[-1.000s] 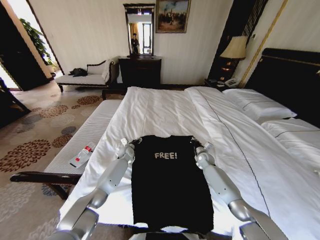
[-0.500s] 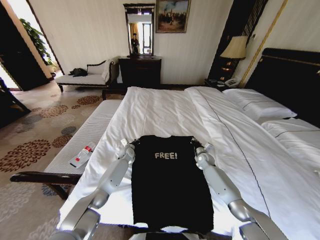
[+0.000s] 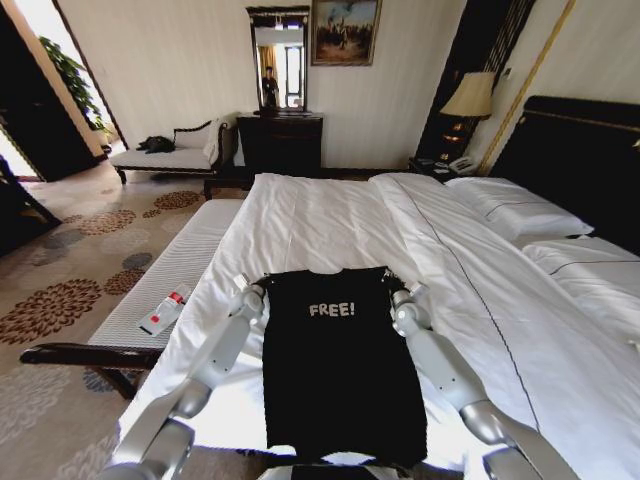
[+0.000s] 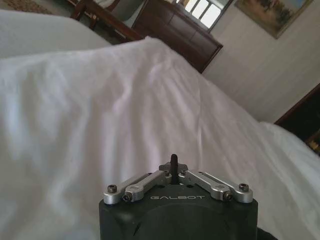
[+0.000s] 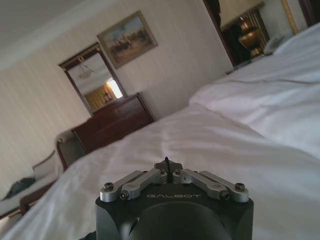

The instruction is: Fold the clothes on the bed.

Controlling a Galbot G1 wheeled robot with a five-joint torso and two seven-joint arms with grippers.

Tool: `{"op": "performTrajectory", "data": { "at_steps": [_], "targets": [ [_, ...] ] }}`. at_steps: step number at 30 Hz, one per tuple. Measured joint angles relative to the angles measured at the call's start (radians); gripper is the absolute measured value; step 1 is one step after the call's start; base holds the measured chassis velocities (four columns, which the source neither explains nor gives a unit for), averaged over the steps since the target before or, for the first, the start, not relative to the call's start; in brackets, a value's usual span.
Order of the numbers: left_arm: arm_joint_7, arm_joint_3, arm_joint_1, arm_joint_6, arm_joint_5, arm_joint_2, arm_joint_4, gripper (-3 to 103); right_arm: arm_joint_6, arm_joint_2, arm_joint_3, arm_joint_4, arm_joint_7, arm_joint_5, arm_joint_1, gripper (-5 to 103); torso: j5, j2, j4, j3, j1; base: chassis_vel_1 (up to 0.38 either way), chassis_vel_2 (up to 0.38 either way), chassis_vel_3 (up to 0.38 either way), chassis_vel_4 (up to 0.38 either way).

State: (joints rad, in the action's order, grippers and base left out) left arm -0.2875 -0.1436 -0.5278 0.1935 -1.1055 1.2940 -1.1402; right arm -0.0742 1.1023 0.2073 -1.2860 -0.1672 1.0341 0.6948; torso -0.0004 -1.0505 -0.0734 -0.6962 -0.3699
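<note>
**Shoulders pinched, shirt nudged up the bed**

Since half a second ago we've got the left gripper [image 3: 258, 291] a bit farther up and out, and the T-shirt's top edge has crept up with it. The black T-shirt [image 3: 340, 370] lies flat on the near part of the bed [image 3: 330, 215], "FREE!" facing up. Both fingers sets are closed tight: left gripper and right gripper [image 3: 390, 288] each pinch a shoulder corner. Beyond, the white duvet [image 3: 480, 290] runs toward the pillows [image 3: 520, 212].
</note>
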Motion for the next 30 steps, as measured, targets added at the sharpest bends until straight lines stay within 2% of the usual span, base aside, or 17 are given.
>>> {"op": "performTrajectory", "data": {
  "at_steps": [8,13,19,24,28,30],
  "targets": [
    [-0.015,-0.027,0.108,0.008,-0.114,-0.075,-0.09,0,-0.016,-0.047,-0.073,-0.145,-0.022,0.038,-0.078,0,0.0003,0.0,0.0004,0.0,0.0,0.0,0.0,0.0,0.0],
    [-0.005,-0.028,0.19,0.004,-0.141,-0.1,-0.074,0,-0.027,-0.057,-0.131,-0.108,-0.04,0.05,-0.176,0,0.0005,0.0,0.0002,0.0,0.0,0.0,0.0,0.0,0.0],
    [0.003,-0.008,0.221,-0.006,-0.157,-0.113,-0.058,0,-0.047,-0.042,-0.159,-0.058,-0.06,0.054,-0.236,0,0.0004,0.0,0.0003,0.0,0.0,0.0,0.0,0.0,0.0],
    [0.002,-0.011,0.144,-0.008,-0.16,-0.132,-0.145,0,-0.055,-0.046,-0.16,-0.084,-0.08,0.043,-0.216,0,0.0003,0.0,0.0003,0.0,0.0,0.0,0.0,0.0,0.0],
    [-0.01,-0.057,-0.004,-0.008,-0.165,-0.163,-0.297,0,-0.059,-0.072,-0.125,-0.139,-0.093,0.032,-0.147,0,0.0003,0.0,0.0001,0.0,0.0,0.0,0.0,0.0,0.0],
    [-0.015,-0.07,-0.043,-0.008,-0.171,-0.173,-0.335,0,-0.059,-0.082,-0.115,-0.157,-0.096,0.031,-0.127,0,0.0005,0.0,0.0002,0.0,0.0,0.0,0.0,0.0,0.0]
  ]
}}
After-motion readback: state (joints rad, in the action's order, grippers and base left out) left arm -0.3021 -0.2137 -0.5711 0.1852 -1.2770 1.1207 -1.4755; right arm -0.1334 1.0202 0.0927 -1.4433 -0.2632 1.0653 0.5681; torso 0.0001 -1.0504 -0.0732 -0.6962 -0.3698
